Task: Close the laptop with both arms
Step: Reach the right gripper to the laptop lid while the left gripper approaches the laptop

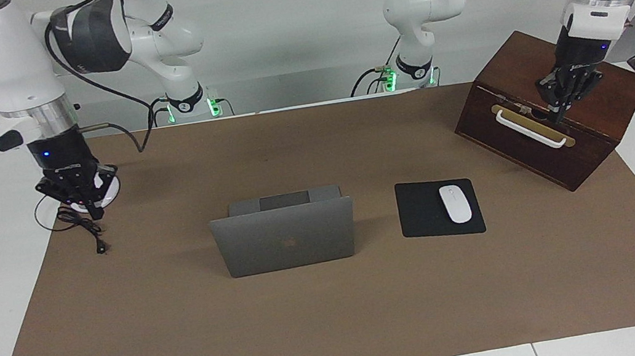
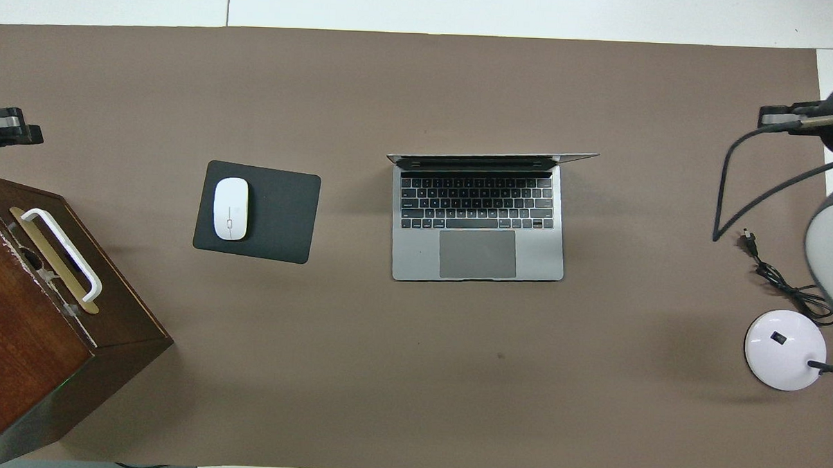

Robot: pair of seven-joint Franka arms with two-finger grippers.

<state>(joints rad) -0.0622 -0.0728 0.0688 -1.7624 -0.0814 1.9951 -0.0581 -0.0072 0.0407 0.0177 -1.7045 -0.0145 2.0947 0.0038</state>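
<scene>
Clearly, the laptop (image 1: 285,232) is not yet touched: it stands open at mid-table on the brown mat (image 1: 338,324), lid upright, keyboard toward the robots. The right gripper (image 1: 78,196) is held high beyond the lamp base (image 2: 785,349) at the right arm's end of the table; the left gripper (image 1: 563,94) is held high just beyond the wooden box (image 1: 556,107). Both pincers are shut, and nothing is seen held in either.

For the step to be done well, both grippers should probably be brought in over the mat and set against the lid's top edge, one toward each corner, from the side that bears the logo. The lid should then be pushed evenly toward the keyboard, so that the hinge is not twisted and the base is not slid along the mat. A slow last stretch is advised, lest the lid be slammed.

Around the laptop, a mouse (image 1: 455,203) is seen on a black pad (image 1: 422,213) beside it, toward the left arm's end. A black cord (image 1: 82,226) lies by the lamp base. No thing stands between either gripper and the lid, though the cord could be snagged by the right arm and the mouse brushed by the left if the approach is made low.
</scene>
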